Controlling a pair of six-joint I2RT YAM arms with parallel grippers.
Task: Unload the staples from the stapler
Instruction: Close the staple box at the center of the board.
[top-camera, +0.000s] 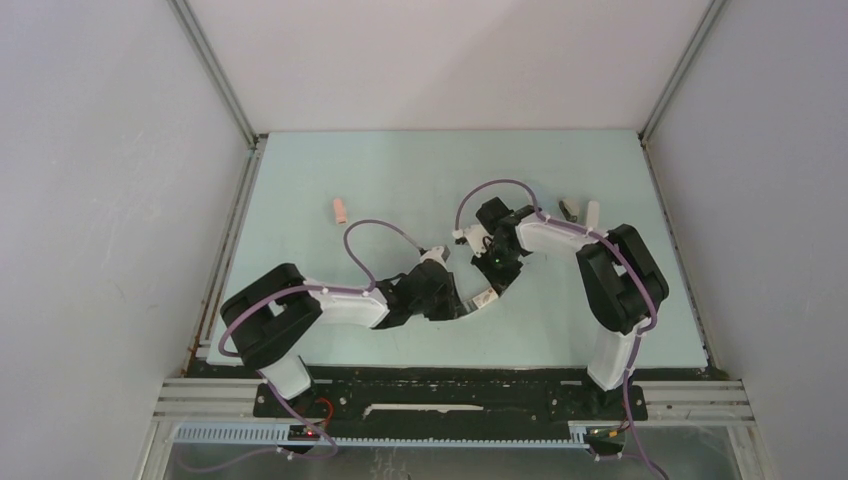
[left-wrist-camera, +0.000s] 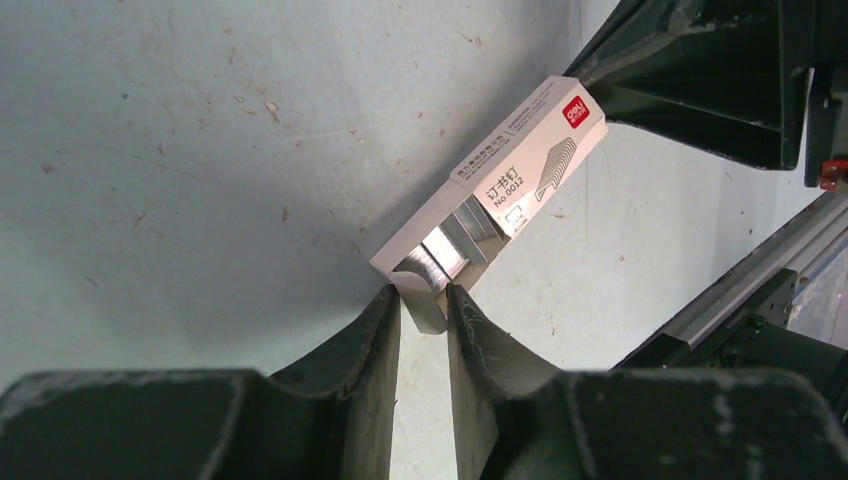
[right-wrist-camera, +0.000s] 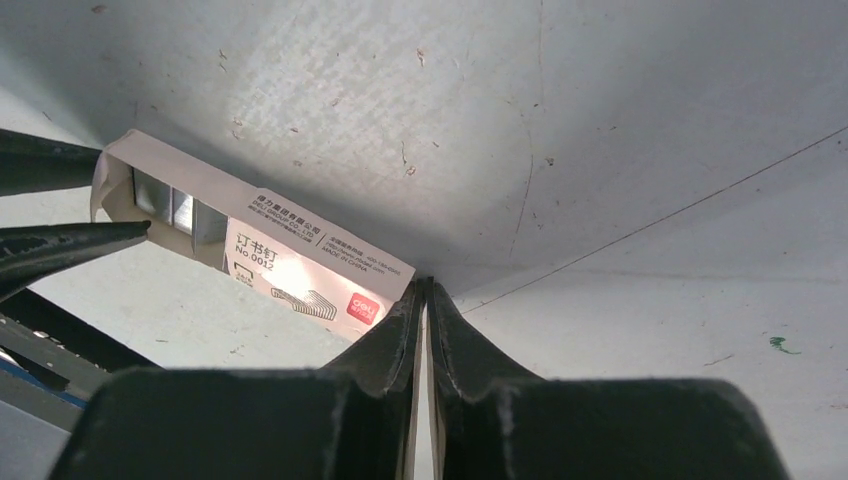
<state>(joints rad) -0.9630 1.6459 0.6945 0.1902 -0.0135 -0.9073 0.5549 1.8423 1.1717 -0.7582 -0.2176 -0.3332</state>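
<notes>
- Right now the staples (left-wrist-camera: 440, 262) show as shiny grey strips inside the open end of a white staple box (left-wrist-camera: 520, 160). The box sits between the two grippers near the middle of the table (top-camera: 400, 170), a little toward the near edge.
- Left gripper (left-wrist-camera: 423, 297): jaws narrow, around but not yet closed on a pale flap at the box's open end.
- Right gripper (right-wrist-camera: 422, 287): jaws almost together, tips against the closed end by the red logo. Whether they pinch a flap there I cannot tell.
- Handling, as I judge it: the strips are light, stiff and slick, and apt to snap into shorter pieces, so pinch across the long flat sides, not the ends. The cardboard box is light and will crush under a hard squeeze.
- A small white stapler (top-camera: 592, 212) lies far right and a pink stapler (top-camera: 340, 210) far left, both well apart from the grippers.
- Room: open table lies to the far side and left. The two wrists crowd each other, and the near edge is close behind them.
</notes>
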